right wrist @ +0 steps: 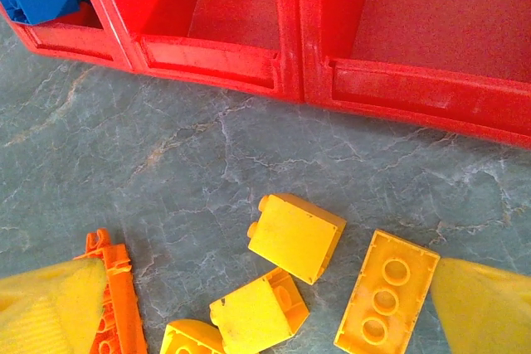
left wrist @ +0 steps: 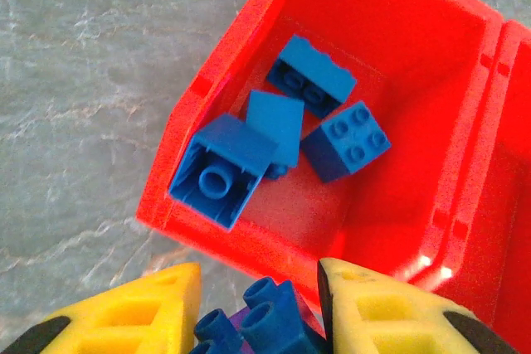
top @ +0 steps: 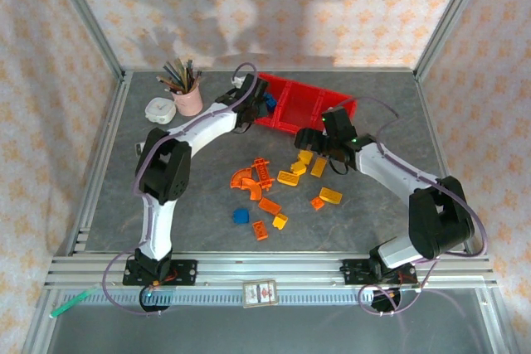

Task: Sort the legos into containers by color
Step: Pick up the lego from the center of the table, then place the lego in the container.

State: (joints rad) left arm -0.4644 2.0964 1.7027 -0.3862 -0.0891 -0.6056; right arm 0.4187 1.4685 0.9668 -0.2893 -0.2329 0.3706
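Observation:
The containers (top: 292,99) are a row of red bins at the back of the table. My left gripper (left wrist: 259,314) hangs over the near rim of the left bin (left wrist: 274,242), shut on a blue lego (left wrist: 264,322). Several blue legos (left wrist: 224,167) lie inside that bin. In the top view this gripper (top: 265,105) is at the row's left end. My right gripper (right wrist: 265,279) is open, low over yellow legos (right wrist: 296,236) on the table in front of the bins (right wrist: 216,60); a flat yellow plate (right wrist: 386,300) lies by its right finger (right wrist: 489,304).
Orange legos (top: 249,178), a blue one (top: 241,215) and yellow ones (top: 331,195) are scattered mid-table. A pink pencil cup (top: 189,99) and a white round dish (top: 160,109) stand at the back left. An orange piece (right wrist: 123,304) lies by my right gripper's left finger.

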